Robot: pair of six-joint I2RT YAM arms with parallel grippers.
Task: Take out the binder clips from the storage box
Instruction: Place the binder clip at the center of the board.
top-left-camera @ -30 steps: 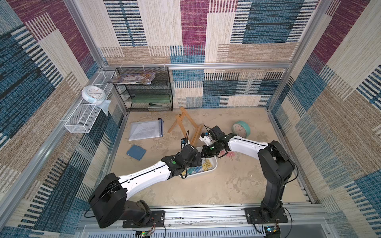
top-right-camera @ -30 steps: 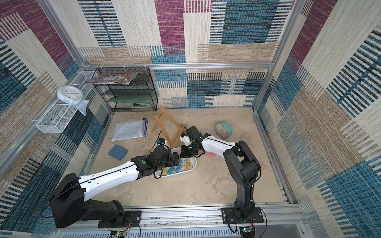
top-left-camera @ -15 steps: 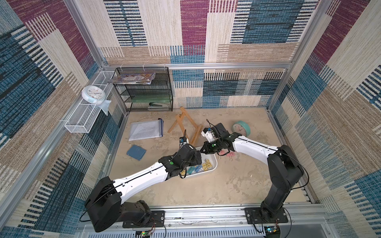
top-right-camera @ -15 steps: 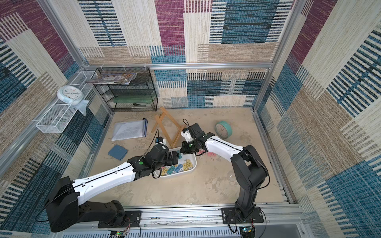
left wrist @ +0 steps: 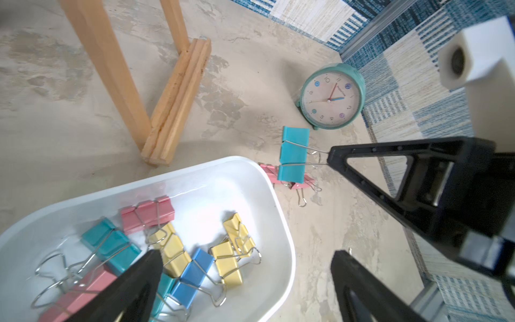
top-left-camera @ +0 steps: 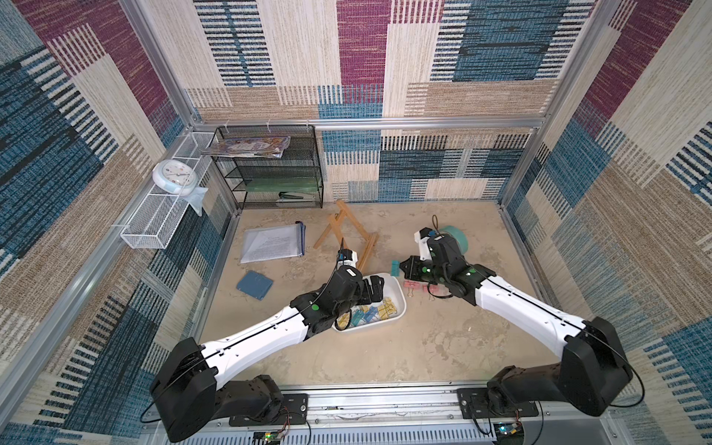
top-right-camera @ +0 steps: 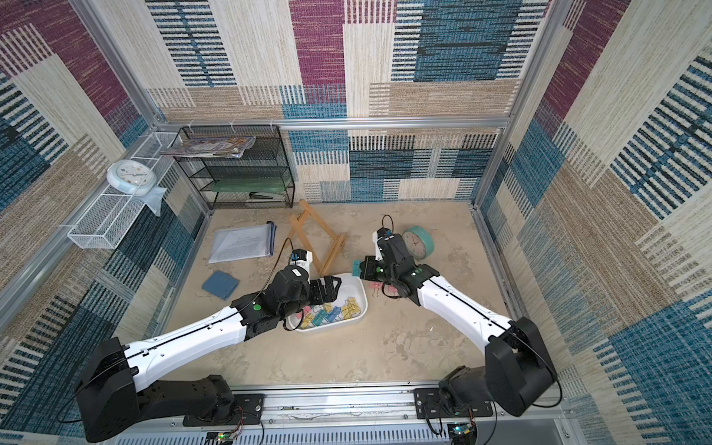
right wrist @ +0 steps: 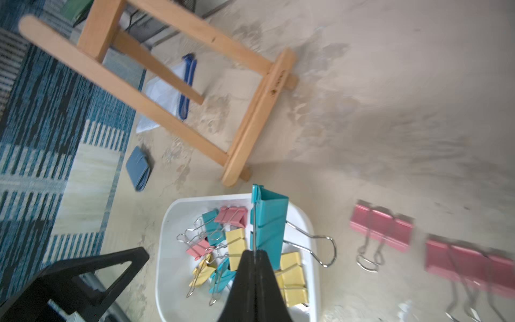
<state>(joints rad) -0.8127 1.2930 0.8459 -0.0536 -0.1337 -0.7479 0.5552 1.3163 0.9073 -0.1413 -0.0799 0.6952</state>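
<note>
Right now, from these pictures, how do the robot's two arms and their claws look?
Both the left arm and right arm have white link shells with black joints, a round green dot near the wrist and thin black cables. The left claw and right claw have black triangular fingers with open cut-outs.

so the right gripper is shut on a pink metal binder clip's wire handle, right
Wrong colour: the right gripper is shut on the wire handle of a teal metal binder clip, not a pink one. The right wrist view shows it.

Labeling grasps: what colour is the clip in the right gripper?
Teal. The binder clip shows best in the right wrist view.
</note>
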